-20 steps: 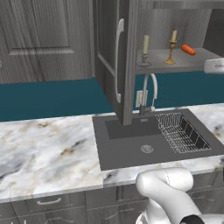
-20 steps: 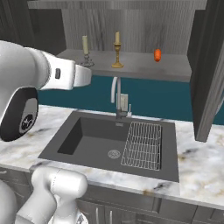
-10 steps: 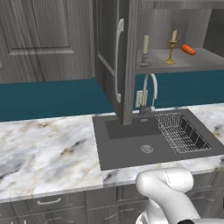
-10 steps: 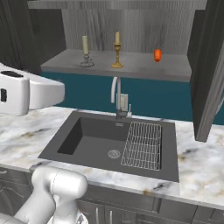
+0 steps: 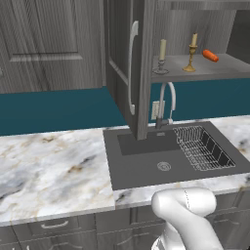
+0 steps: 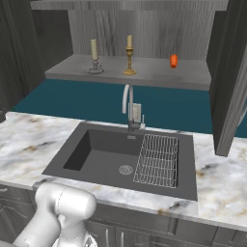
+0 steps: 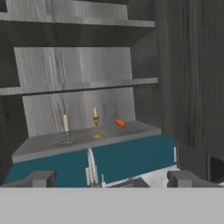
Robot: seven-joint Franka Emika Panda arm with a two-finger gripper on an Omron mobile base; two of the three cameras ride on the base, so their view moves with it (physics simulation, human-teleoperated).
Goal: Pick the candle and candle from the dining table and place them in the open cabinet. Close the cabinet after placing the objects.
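Two candles stand upright on the lowest shelf of the open cabinet. The candle on the grey holder is left of the candle on the brass holder. My gripper is open and empty, well back from the shelf and facing it. The cabinet's left door and right door stand swung out. The dining table is out of view.
A small orange-red carrot lies on the shelf right of the candles. Below are a dark sink with a faucet and wire rack, set in a marble counter.
The white arm that crossed the left side of the right base view has swung out of that view to the left. The candles and doors have not moved.
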